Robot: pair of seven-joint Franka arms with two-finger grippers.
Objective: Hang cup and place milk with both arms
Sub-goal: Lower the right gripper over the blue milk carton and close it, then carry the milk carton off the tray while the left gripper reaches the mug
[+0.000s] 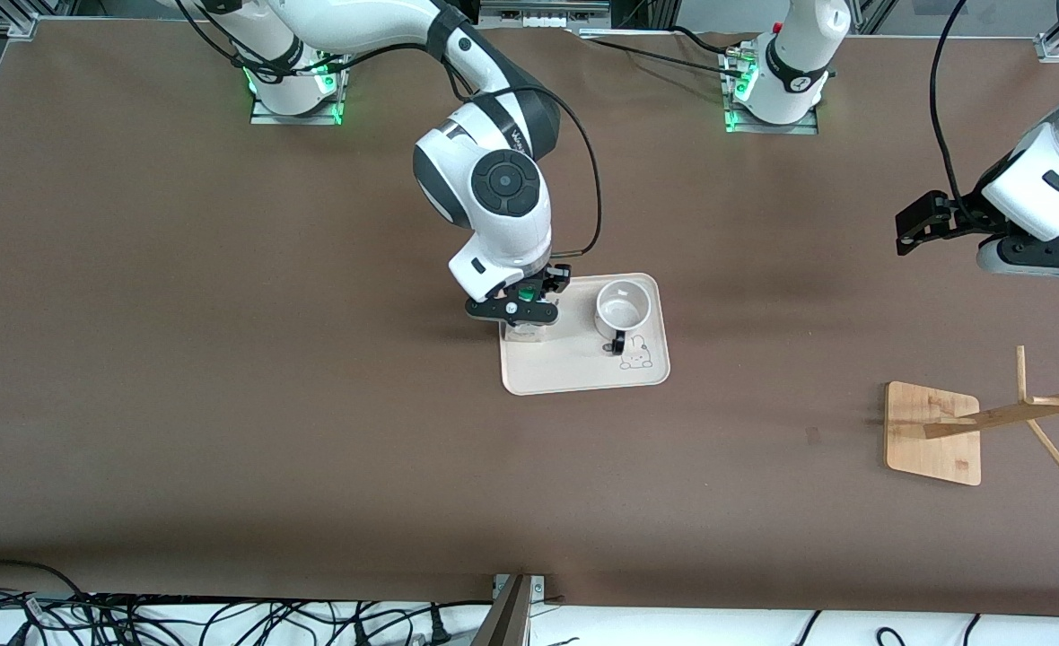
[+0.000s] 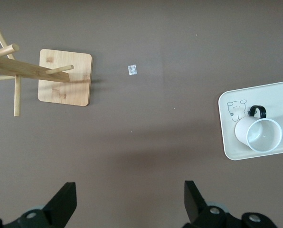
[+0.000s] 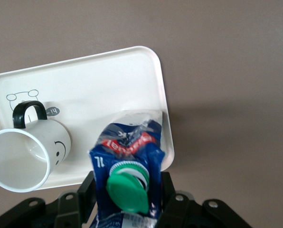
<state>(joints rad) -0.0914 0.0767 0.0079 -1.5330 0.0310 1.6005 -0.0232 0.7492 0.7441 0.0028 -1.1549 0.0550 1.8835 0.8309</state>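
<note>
The milk, a dark blue carton with a green cap, stands on the white tray at its edge toward the right arm's end. My right gripper is down over it, its fingers pressed against both sides of the carton. Only a pale strip of the milk shows under the gripper in the front view. The cup, white with a black handle and smiley face, stands upright on the tray beside the milk, toward the left arm's end. My left gripper hangs open and empty over bare table at the left arm's end, waiting.
A wooden peg rack on a square base stands near the left arm's end of the table, nearer the front camera than the tray. A tiny scrap lies on the brown table beside the rack.
</note>
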